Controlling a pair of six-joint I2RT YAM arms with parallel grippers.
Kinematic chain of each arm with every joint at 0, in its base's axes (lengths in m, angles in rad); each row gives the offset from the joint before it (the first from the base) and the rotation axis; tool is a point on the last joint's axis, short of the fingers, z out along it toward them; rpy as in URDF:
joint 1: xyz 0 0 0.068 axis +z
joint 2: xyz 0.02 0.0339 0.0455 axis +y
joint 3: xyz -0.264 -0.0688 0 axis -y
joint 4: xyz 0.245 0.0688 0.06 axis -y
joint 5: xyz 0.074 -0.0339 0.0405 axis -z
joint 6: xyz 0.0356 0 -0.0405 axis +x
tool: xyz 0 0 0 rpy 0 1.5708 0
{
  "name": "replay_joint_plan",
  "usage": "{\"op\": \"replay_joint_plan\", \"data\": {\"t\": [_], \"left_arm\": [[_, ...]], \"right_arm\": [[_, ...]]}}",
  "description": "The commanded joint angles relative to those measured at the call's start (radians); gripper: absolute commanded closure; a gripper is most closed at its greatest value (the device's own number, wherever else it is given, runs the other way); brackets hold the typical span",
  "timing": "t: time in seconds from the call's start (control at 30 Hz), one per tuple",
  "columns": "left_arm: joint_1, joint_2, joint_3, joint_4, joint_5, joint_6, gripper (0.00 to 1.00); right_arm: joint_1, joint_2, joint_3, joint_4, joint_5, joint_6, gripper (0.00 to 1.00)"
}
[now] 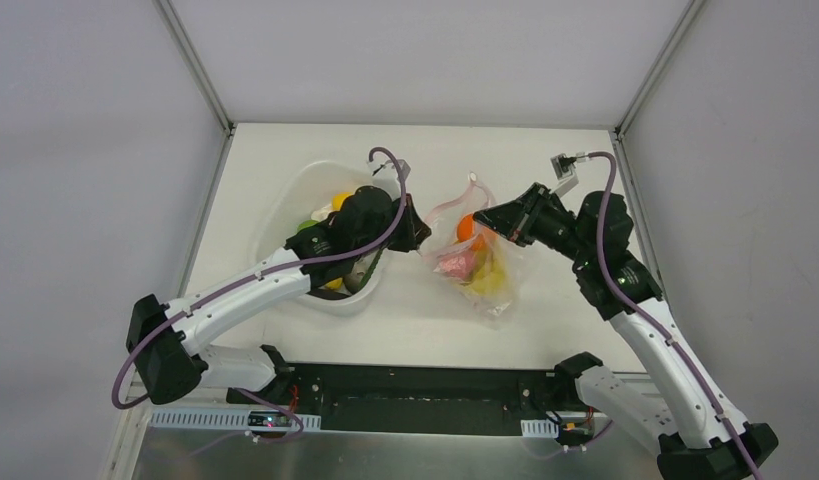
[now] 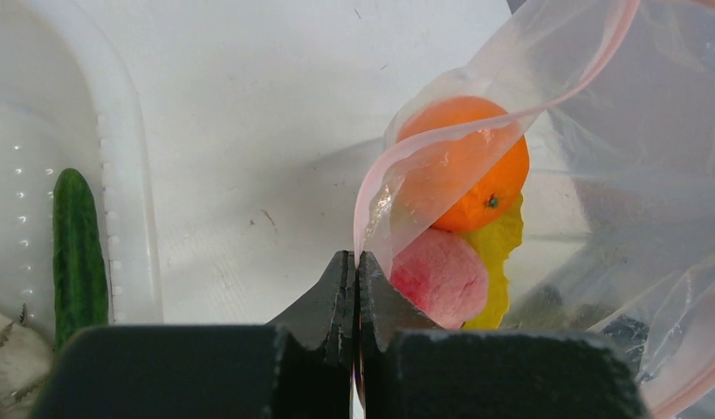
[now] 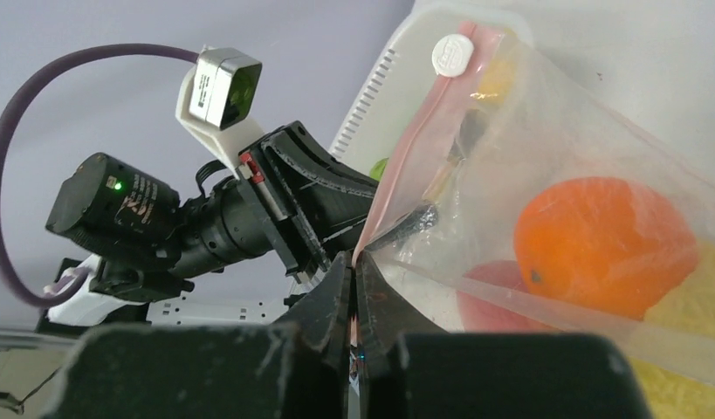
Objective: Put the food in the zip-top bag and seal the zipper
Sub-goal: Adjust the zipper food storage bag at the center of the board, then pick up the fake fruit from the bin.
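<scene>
The zip-top bag (image 1: 477,268) lies at mid-table with its mouth open. It holds an orange fruit (image 2: 467,170), a pink-red fruit (image 2: 439,275) and a yellow piece (image 2: 504,249). My left gripper (image 2: 357,262) is shut on the pink zipper strip (image 2: 368,188) at the bag's left side. My right gripper (image 3: 354,262) is shut on the strip (image 3: 415,148) at the right side. A white slider (image 3: 453,54) sits on the strip's far end. In the top view the left gripper (image 1: 417,238) and the right gripper (image 1: 482,222) flank the bag's mouth.
The white tub (image 1: 285,195) stands left of the bag under my left arm. It holds a yellow item (image 1: 341,199), a green one (image 1: 307,226) and a cucumber (image 2: 74,249). Walls enclose the table on three sides.
</scene>
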Motion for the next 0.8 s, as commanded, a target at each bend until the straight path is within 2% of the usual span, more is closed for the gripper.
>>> {"op": "replay_joint_plan", "data": {"t": [0.0,0.07,0.13,0.17,0.2,0.27,0.3,0.33,0.37,0.43,0.5,0.53,0.63,0.77], "left_arm": [[0.003,-0.051,0.039,-0.011,-0.034,0.024,1.00],[0.002,-0.045,0.031,0.001,-0.008,0.024,1.00],[0.002,-0.044,0.027,0.006,0.000,0.023,0.99],[0.002,-0.046,0.023,0.005,0.001,0.026,0.94],[0.003,-0.053,0.019,0.001,-0.005,0.029,0.86],[0.003,-0.075,0.017,-0.031,-0.032,0.048,0.57],[0.002,-0.100,0.015,-0.044,-0.049,0.056,0.46],[0.002,-0.124,0.006,-0.049,-0.067,0.063,0.39],[0.002,-0.147,-0.005,-0.049,-0.084,0.072,0.35],[0.002,-0.192,-0.010,-0.070,-0.126,0.094,0.45],[0.003,-0.226,-0.009,-0.080,-0.133,0.122,0.46],[0.003,-0.236,-0.004,-0.090,-0.137,0.134,0.43],[0.004,-0.252,0.018,-0.172,-0.161,0.171,0.24],[0.020,-0.311,-0.012,-0.253,-0.260,0.195,0.08]], "right_arm": [[-0.003,-0.019,0.020,0.120,-0.158,0.014,0.98],[-0.001,-0.010,0.004,0.178,-0.220,0.034,0.98],[-0.002,-0.011,-0.002,0.159,-0.185,0.023,0.98],[-0.002,-0.011,-0.001,0.129,-0.146,0.013,0.98],[-0.003,-0.010,0.007,0.084,-0.103,0.003,0.98],[-0.002,-0.010,0.022,0.011,-0.034,-0.023,0.98],[-0.002,-0.011,0.024,-0.015,-0.001,-0.039,0.98],[-0.002,-0.011,0.027,-0.034,0.013,-0.051,0.98],[-0.002,-0.011,0.028,-0.043,0.015,-0.062,0.98],[-0.002,-0.008,0.034,-0.054,0.001,-0.068,0.99],[-0.002,0.001,0.049,-0.063,-0.012,-0.070,0.99],[-0.002,0.007,0.051,-0.066,-0.016,-0.072,0.99],[-0.002,0.019,0.043,-0.065,-0.016,-0.063,0.99],[-0.002,0.031,0.020,-0.020,-0.060,-0.014,0.99]]}}
